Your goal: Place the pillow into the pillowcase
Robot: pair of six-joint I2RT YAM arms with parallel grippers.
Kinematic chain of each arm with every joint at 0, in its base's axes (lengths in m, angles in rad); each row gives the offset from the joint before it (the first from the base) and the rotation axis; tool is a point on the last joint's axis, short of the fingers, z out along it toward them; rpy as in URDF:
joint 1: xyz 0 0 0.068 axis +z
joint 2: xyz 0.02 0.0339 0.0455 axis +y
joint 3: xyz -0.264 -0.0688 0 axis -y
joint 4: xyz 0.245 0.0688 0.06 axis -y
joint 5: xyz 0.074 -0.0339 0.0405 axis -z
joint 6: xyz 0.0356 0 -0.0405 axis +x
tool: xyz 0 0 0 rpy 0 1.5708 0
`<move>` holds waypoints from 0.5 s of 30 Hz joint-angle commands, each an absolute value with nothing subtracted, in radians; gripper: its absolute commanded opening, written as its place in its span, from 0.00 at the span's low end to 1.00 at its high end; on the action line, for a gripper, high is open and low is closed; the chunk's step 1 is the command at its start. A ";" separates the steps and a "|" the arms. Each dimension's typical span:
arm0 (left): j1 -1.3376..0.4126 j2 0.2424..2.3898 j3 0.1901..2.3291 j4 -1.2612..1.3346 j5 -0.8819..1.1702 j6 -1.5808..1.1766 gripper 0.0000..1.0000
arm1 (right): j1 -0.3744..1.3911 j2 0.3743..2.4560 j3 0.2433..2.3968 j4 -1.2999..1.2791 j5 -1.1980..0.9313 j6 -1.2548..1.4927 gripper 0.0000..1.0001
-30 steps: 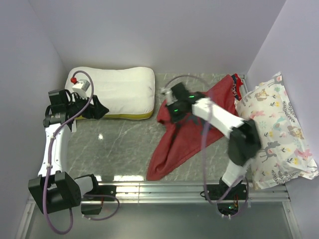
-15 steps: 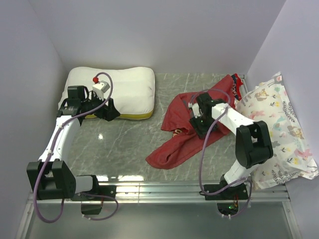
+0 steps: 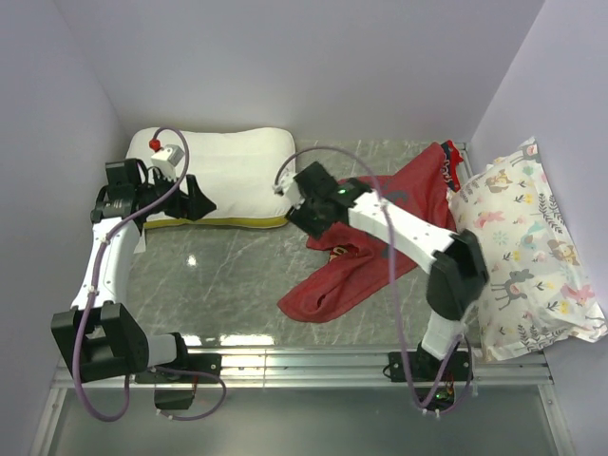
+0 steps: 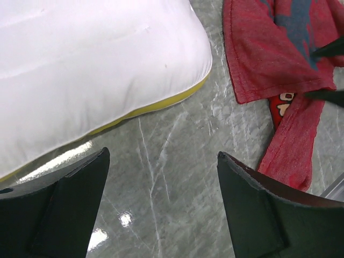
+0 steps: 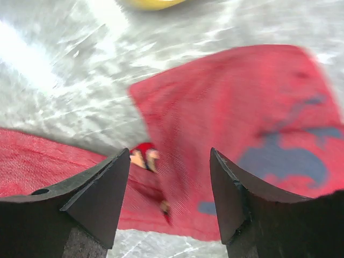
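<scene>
The white pillow [image 3: 237, 166] lies at the back left, its yellow strip toward the front. My left gripper [image 3: 195, 205] hovers open just in front of that strip. In the left wrist view the left gripper [image 4: 162, 153] has bare marble between its fingers, with the pillow [image 4: 97, 70] above it. The red pillowcase [image 3: 332, 280] lies crumpled on the table right of centre, red pillowcase [image 4: 269, 59] also showing in the left wrist view. My right gripper [image 3: 306, 224] stands open over its left edge. The right gripper [image 5: 170, 150] holds nothing above the pillowcase [image 5: 226, 118], where a bit of print shows.
A floral animal-print pillow [image 3: 518, 247] leans against the right wall. Grey walls close in the left, back and right. A metal rail [image 3: 313, 361] runs along the front edge by the arm bases. Marble table [image 3: 228, 275] shows between pillow and pillowcase.
The right gripper has opened and let go of the pillowcase, which dropped into a crumpled heap. The right arm has swung left toward the pillow. The left arm shifted slightly.
</scene>
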State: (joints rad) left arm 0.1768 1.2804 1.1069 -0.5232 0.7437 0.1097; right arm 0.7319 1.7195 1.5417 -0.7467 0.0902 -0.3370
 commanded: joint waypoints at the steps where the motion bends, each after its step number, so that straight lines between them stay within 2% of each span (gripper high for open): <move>1: 0.178 1.263 1.146 -0.528 0.785 0.097 0.88 | 0.745 1.857 1.566 -0.793 0.152 -0.391 0.68; 8: 0.179 1.244 1.121 -0.526 0.764 0.120 0.88 | 0.750 1.983 1.566 -0.787 0.216 -0.433 0.70; 12: 0.179 1.239 1.092 -0.511 0.762 0.129 0.88 | 0.747 2.008 1.485 -0.723 0.342 -0.465 0.69; 14: 0.179 1.238 1.080 -0.521 0.813 0.152 0.87 | 0.735 2.025 1.479 -0.696 0.376 -0.483 0.63; 15: 0.175 1.233 1.062 -0.529 0.837 0.194 0.87 | 0.724 2.052 1.489 -0.699 0.386 -0.476 0.53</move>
State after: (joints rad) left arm 0.1764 1.2671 1.0889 -0.5274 0.7624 0.1253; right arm 0.7490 2.0197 1.4921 -0.7441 0.2817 -0.4522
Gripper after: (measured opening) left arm 0.874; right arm 0.594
